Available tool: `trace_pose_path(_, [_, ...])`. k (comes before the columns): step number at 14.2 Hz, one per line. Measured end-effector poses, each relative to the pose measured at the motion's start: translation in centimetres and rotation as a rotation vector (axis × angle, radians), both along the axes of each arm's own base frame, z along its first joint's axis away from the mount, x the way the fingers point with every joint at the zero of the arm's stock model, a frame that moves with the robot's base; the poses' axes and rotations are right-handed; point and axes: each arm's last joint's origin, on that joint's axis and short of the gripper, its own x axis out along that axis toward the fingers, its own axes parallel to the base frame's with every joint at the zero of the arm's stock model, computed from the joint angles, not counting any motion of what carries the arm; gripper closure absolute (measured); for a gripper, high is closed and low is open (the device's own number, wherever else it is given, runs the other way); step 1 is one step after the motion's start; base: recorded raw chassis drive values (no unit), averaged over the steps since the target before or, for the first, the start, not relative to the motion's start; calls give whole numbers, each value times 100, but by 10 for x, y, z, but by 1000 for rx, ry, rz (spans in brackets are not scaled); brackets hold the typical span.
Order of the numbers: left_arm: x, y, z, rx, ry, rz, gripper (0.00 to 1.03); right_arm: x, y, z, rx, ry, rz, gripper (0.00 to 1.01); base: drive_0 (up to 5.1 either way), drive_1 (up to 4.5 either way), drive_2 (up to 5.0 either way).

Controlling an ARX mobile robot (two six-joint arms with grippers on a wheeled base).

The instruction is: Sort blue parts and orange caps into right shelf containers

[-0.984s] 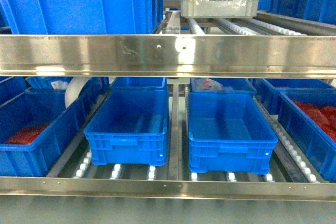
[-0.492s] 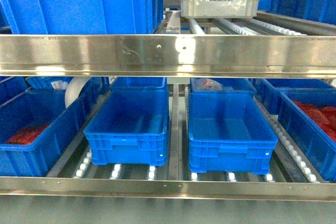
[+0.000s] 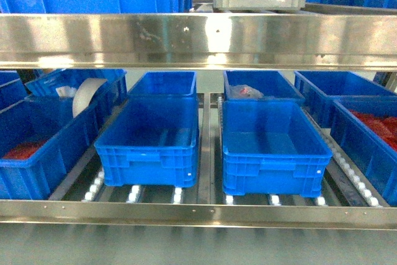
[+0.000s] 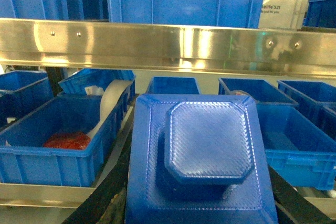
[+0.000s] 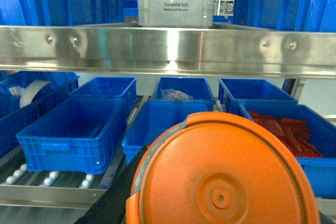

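I've got a blue part (image 4: 202,158) filling the left wrist view and an orange cap (image 5: 223,177) filling the right one, each seemingly carried, though no fingers show; both claws are most likely closed on them. The head view shows no arms. Two empty crates (image 3: 152,138) (image 3: 273,144) sit side by side on the lower shelf. Clear the steel rail (image 3: 198,41) first, then release low inside, one type per crate.
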Motion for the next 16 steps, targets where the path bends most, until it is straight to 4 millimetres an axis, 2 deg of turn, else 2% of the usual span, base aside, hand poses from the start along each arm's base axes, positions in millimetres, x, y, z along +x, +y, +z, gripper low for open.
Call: trace_pose_path(16, [0,0,0,1,1,-2,60,0,0,0,0,1,-1,58,0,0,0])
